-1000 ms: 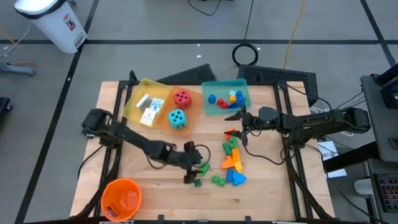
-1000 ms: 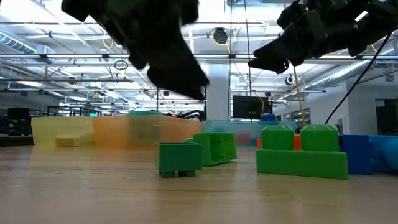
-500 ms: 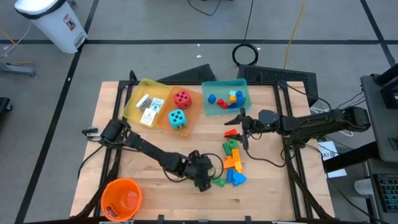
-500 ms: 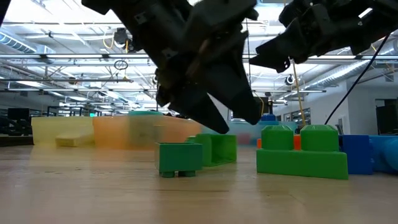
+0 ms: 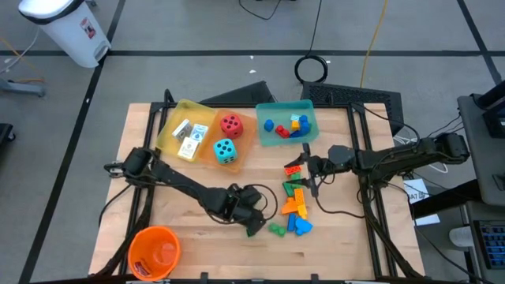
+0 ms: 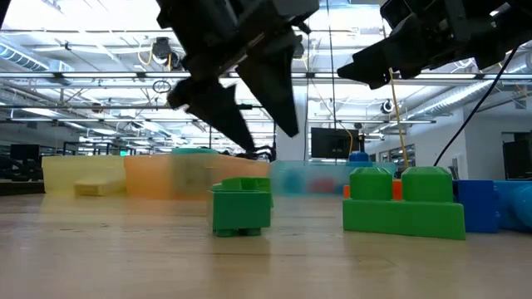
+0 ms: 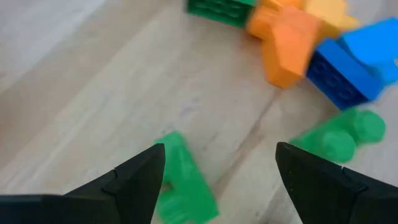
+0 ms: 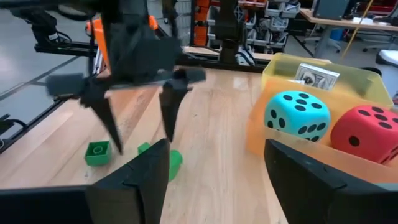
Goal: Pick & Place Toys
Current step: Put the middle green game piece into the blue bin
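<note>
Green brick (image 6: 241, 206) upright, apparently beside brick pile (image 5: 295, 207).

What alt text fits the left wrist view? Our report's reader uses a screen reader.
The left gripper hangs open over a wooden table, a small green brick beside one fingertip. Beyond it lie a green round-studded brick and a cluster of orange, blue and green bricks.

Grey floor (image 5: 197, 31) with dark seam lines surrounding the wooden desk (image 5: 197, 237). White bin (image 5: 67, 28) beyond the desk's far left corner. Black cable coil (image 5: 312, 69) behind it. Ceiling trusses (image 6: 83, 79), strip lights overhead.
</note>
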Available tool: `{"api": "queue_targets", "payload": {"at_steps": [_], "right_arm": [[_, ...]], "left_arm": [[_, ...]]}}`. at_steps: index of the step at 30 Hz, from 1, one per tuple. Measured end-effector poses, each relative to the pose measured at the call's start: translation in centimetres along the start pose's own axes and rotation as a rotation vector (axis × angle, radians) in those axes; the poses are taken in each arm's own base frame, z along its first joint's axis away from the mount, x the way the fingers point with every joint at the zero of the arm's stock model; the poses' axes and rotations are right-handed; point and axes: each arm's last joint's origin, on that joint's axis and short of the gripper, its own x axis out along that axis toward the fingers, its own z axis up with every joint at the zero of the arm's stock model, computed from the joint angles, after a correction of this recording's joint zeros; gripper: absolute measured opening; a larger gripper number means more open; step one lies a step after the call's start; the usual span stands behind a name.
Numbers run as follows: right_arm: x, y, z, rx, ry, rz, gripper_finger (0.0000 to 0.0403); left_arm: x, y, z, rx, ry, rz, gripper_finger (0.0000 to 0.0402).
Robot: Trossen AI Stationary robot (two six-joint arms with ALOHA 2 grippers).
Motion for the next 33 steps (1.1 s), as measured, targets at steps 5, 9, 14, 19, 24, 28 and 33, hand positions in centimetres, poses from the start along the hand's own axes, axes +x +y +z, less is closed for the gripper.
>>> {"api": "queue_targets", "payload": {"at_steps": [5,9,14,19,24,28,33], "right_arm": [[0.0,0.1,0.0,0.000,0.000,0.005,0.0226],[0.0,0.1,0.0,0.000,0.001,0.005,0.0226],[0.0,0.1,0.0,0.000,0.001,0.005,0.0225],[0.0,0.1,0.0,0.000,0.000,0.006,0.0220],[0.0,0.1,-0.1,0.030,0.008,0.005,0.0215],[0.0,0.1,-0.2,0.027,0.025,0.006,0.0216],[0.0,0.1,-0.3,0.020,0.031,0.006,0.0219]], "left_arm": [[-0.3,0.1,-1.0,-0.154,0.054,0.064,0.0310],[0.6,-0.1,-2.1,-0.215,0.079,0.097,0.0310],[2.3,-0.3,-3.2,-0.187,0.098,0.119,0.0310],[3.9,0.2,-3.5,-0.197,0.108,0.159,0.0310],[4.4,0.3,-3.4,-0.179,0.104,0.173,0.0301],[4.5,0.5,-3.4,-0.128,0.114,0.182,0.0248],[4.2,0.6,-3.2,-0.072,0.118,0.171,0.0170]]}}
